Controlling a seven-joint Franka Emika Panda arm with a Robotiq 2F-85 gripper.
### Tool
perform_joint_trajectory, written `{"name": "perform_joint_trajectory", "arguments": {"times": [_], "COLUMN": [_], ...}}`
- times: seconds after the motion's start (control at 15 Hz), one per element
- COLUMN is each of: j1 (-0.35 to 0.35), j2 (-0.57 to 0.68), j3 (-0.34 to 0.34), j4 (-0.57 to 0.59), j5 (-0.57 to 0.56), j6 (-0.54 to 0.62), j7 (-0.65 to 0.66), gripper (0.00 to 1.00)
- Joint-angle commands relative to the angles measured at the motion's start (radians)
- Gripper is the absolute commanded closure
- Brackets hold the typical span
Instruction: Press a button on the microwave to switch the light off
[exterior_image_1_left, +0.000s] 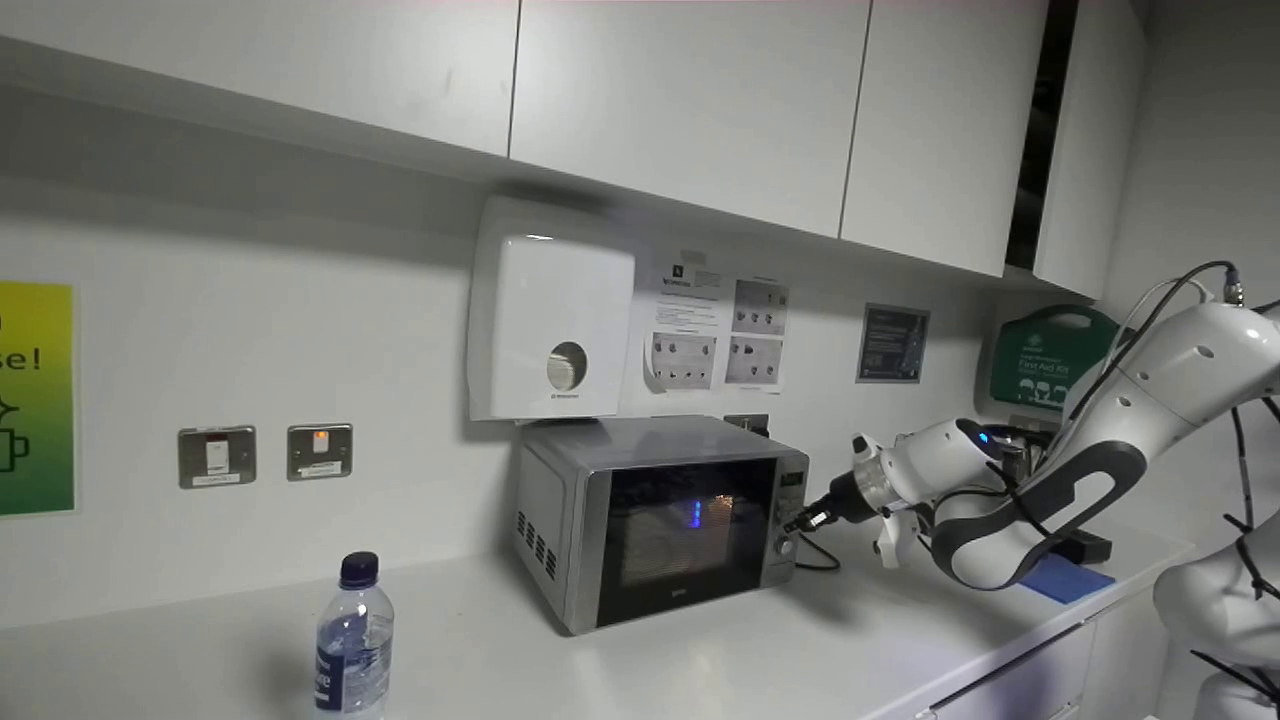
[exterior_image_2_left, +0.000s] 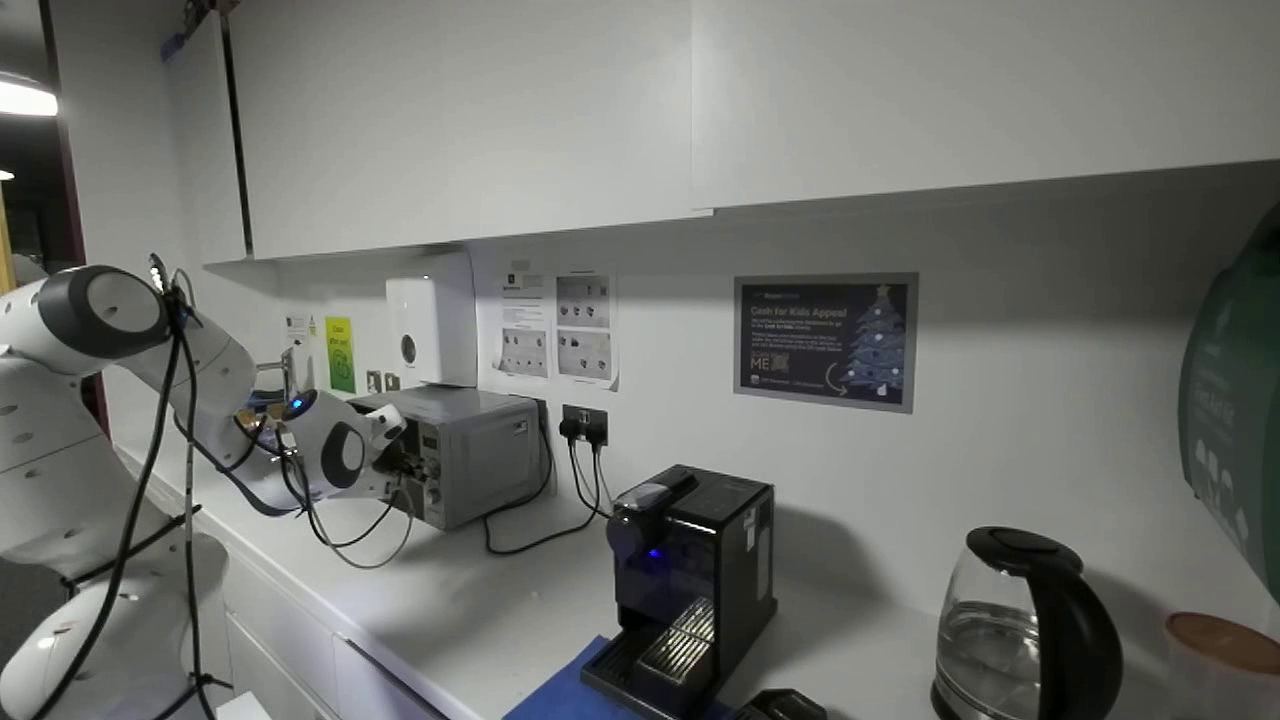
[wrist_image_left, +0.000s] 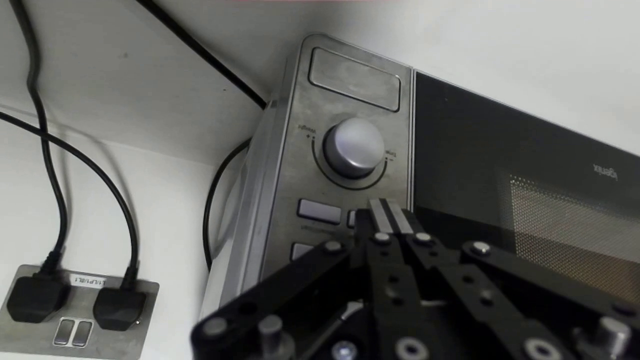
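Close together, gripper (wrist_image_left: 389, 201) (pinched), microwave buttons (wrist_image_left: 319, 211)

A blue-capped bottle (exterior_image_1_left: 355, 642) stands at lower left in an exterior view, and in an exterior view a black coffee machine (exterior_image_2_left: 692, 575) sits at lower centre, with a glass kettle (exterior_image_2_left: 1028, 628) at lower right.

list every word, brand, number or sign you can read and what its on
"igenix": microwave door, upside down in the wrist view
"Weight" with "+": beside the knob
"Time" with "-": same knob
"First Aid Kit": green case
"Cash for Kids Appeal": dark poster
"ME": same poster
"se!", cut off: yellow-green sign
Too small or blurred to read reliably: remaining print, including wall sheets, bottle label, switch labels, socket label, button print
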Motion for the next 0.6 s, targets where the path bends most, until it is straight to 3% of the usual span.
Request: {"name": "perform_joint_trajectory", "arguments": {"times": [0.0,0.53], "j1": [-0.068,-0.160], "j2": [0.036,0.035], "j3": [0.051,0.142], "j4": [0.022,0.028], "j5": [-0.013,-0.013], "j6": [0.057,0.102], "j7": [-0.015,-0.015], "gripper": [1.00,1.00]}}
